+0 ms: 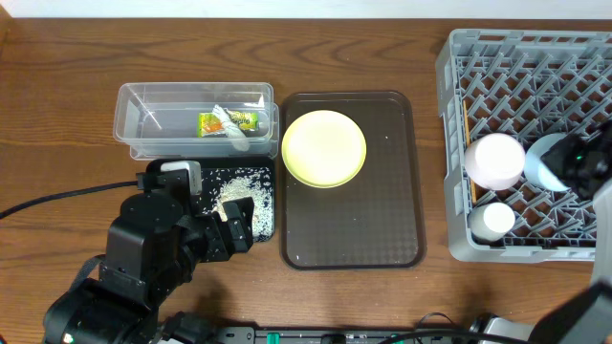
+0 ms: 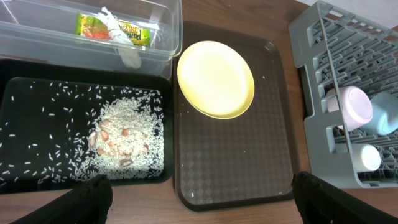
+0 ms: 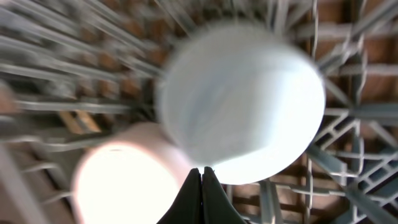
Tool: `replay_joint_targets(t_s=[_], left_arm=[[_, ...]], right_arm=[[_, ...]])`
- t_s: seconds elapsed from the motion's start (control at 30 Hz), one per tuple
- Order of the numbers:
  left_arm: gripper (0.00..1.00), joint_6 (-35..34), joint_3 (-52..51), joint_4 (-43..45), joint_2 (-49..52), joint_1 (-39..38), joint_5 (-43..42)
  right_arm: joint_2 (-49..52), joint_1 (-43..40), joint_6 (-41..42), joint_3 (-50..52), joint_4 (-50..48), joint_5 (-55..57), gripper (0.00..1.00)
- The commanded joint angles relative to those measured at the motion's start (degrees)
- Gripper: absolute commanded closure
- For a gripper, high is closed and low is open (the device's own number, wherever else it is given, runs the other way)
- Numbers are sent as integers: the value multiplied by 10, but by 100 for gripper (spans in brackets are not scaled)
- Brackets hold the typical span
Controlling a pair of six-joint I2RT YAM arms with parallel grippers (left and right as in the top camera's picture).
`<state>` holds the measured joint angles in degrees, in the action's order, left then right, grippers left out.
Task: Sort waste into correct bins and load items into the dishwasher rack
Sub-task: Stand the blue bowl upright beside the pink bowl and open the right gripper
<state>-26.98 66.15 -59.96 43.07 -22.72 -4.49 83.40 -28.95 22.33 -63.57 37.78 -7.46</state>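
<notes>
The grey rack at the right holds a white bowl, a light-blue bowl and chopsticks along its left side. My right gripper is shut, with its tips against the edge of the light-blue bowl, above the rack. The pale-yellow plate lies on the brown tray. The clear tub holds the wrapper and white scrap. The black container holds rice bits. My left gripper is open and empty, near the container's front edge.
A smaller white round item sits in the rack's front left corner. My left arm's body covers the black container's front left part in the overhead view. A black cable runs across the table at the left.
</notes>
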Motion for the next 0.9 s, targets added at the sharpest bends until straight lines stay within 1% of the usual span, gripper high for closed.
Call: replay_joint_targets(t_s=[0.0, 0.13, 0.23, 0.5, 0.7, 0.87], left_arm=[[6, 3, 5, 0, 0, -3, 5], [6, 3, 5, 0, 0, -3, 5], [6, 3, 5, 0, 0, -3, 5], [6, 3, 5, 0, 0, -3, 5], [6, 3, 5, 0, 0, -3, 5], [6, 3, 5, 0, 0, -3, 5]], right_arm=[[-60, 9, 3, -7, -5, 2, 99], [-58, 9, 4, -6, 4, 71, 99], [-27, 9, 17, -4, -3, 109, 99], [65, 9, 23, -4, -55, 99, 99], [92, 10, 23, -4, -100, 59, 99], [100, 19, 23, -4, -99, 57, 99]])
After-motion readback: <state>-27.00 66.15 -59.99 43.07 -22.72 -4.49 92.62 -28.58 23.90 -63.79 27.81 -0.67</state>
